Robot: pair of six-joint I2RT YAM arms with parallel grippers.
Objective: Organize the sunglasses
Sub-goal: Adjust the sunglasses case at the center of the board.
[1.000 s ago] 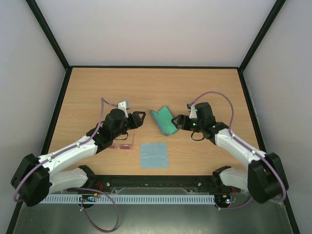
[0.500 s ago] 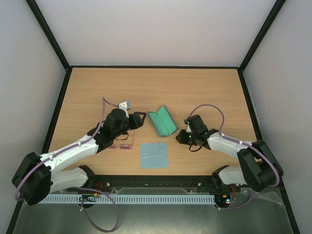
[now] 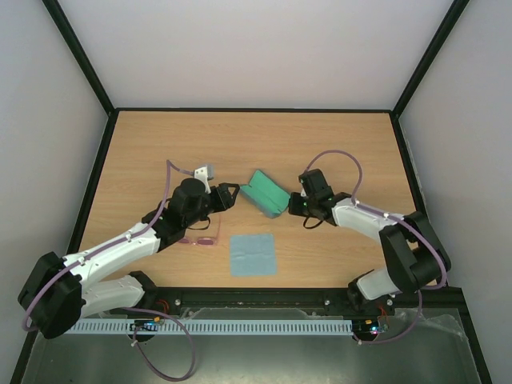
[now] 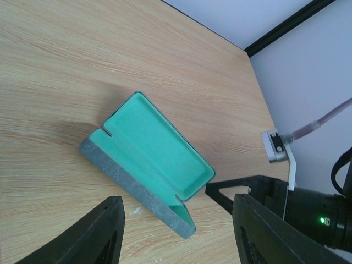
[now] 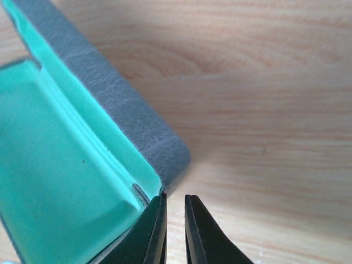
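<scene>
One light, brittle-looking pair of sunglasses (image 3: 205, 240) wants pinching at its bridge by the spread left hand (image 3: 230, 194), right hand (image 5: 175, 201) slightly open.

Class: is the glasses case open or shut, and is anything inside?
Open and empty: the case shows bare green lining, and the sunglasses lie apart from it.

No text, label, brand, number or sign can be read in any view; the open case (image 4: 147, 163) and the cloth (image 3: 252, 254) show plain surfaces only.
</scene>
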